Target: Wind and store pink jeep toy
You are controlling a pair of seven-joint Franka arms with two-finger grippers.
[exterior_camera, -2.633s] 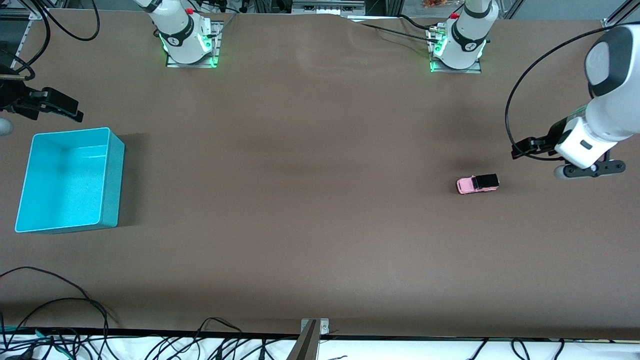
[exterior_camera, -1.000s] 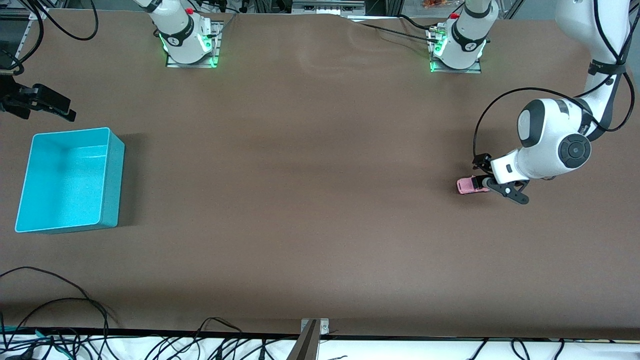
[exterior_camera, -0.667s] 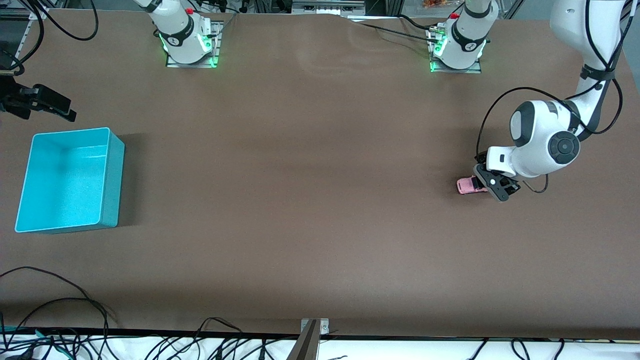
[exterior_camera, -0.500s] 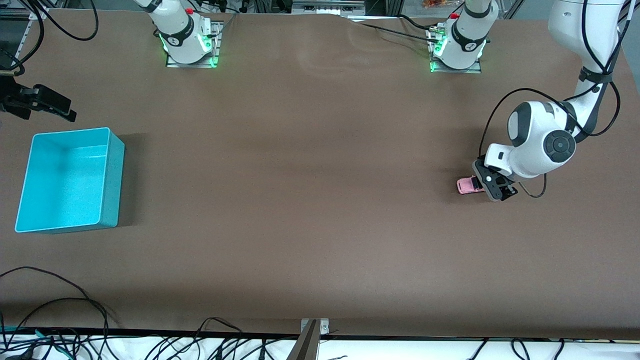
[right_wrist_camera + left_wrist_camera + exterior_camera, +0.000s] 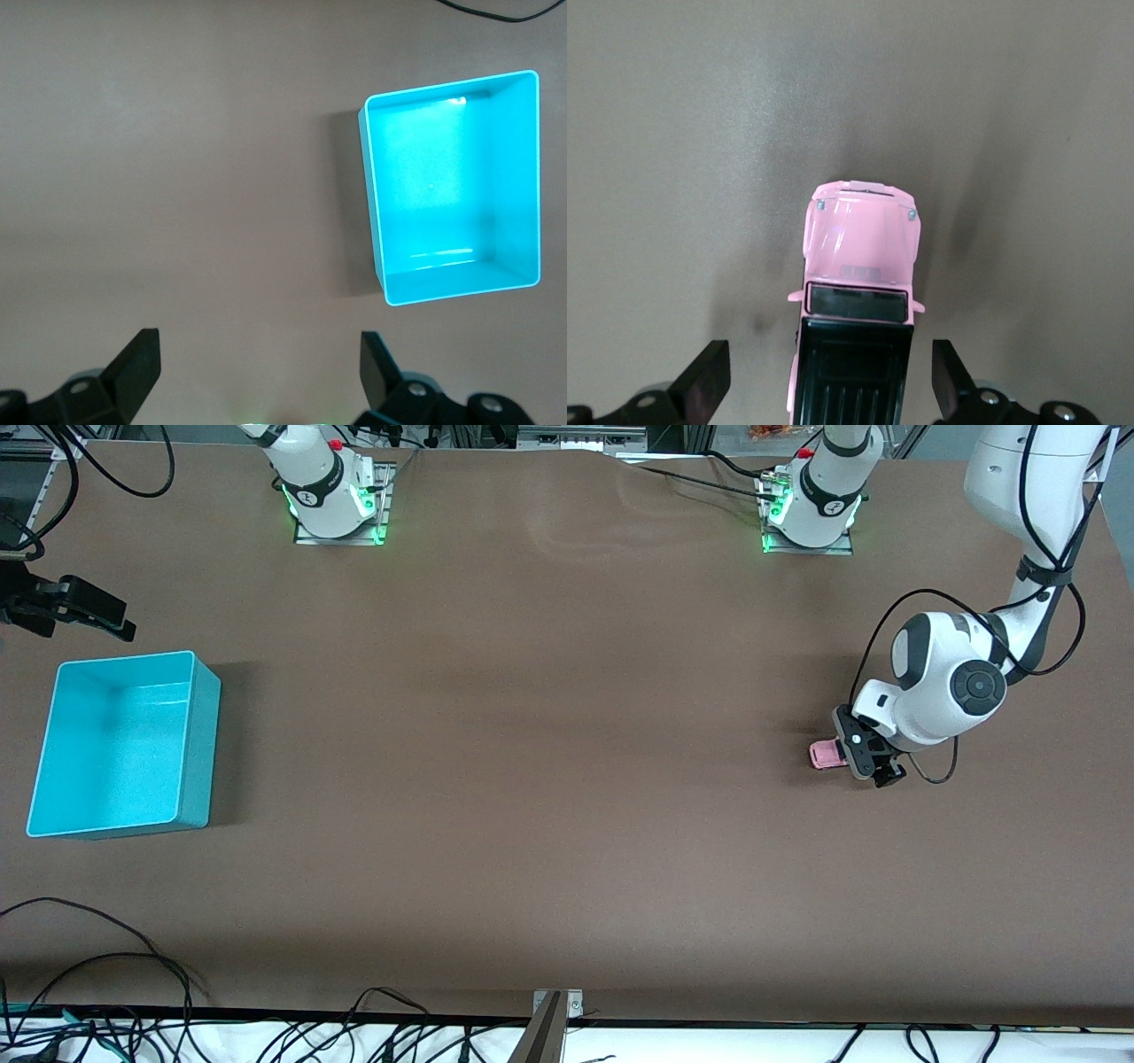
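Front view: the pink jeep toy (image 5: 826,754) sits on the table toward the left arm's end, its long axis along the table's length, with the left gripper (image 5: 864,755) directly over its black rear; the right gripper (image 5: 66,607) waits near the turquoise bin (image 5: 202,735), fingers apart. Left wrist view: the fingers (image 5: 704,379) stand apart, one on each flank of the jeep toy (image 5: 858,305), whose hood points away from the wrist. Right wrist view: only the bin (image 5: 372,204), empty.

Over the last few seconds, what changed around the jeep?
The left gripper swung in from the table's edge and came down over the pink jeep toy, fingers open either side, nothing gripped yet. Jeep, turquoise bin and the waiting right gripper stayed put.
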